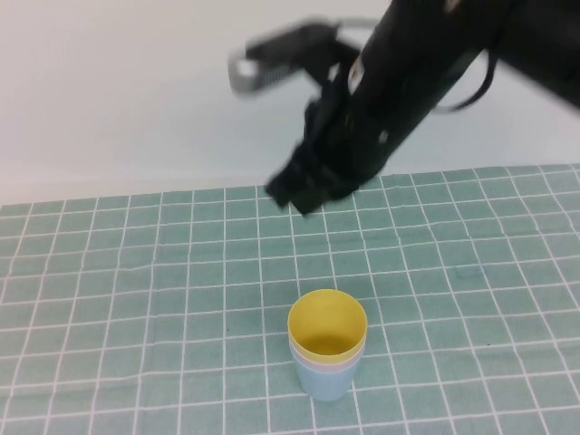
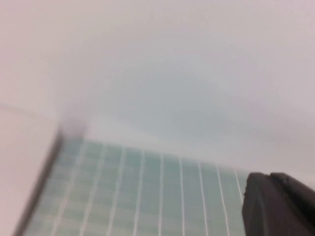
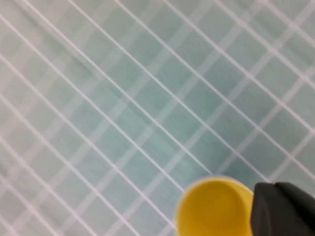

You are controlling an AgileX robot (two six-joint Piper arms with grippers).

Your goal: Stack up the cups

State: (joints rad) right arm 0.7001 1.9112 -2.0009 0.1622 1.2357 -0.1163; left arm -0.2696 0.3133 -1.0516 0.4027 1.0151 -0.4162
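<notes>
The three cups stand nested upright in one stack near the front middle of the green grid mat. The yellow cup (image 1: pixel 327 323) is the inner one, a pale pink cup (image 1: pixel 330 366) shows as a band below its rim, and the light blue cup (image 1: pixel 323 386) is outermost. My right gripper (image 1: pixel 305 188) hangs well above the mat, behind the stack and apart from it. In the right wrist view the yellow cup (image 3: pixel 214 209) lies beside the gripper's dark tip (image 3: pixel 285 209). My left gripper (image 2: pixel 278 204) shows only in its own wrist view, over the mat's edge.
The green mat (image 1: pixel 136 290) with white grid lines covers the table from its front to a far edge, with a plain white surface (image 1: pixel 109 91) beyond. The right arm's dark body (image 1: pixel 408 82) crosses the upper middle. The mat also shows in the left wrist view (image 2: pixel 147 196).
</notes>
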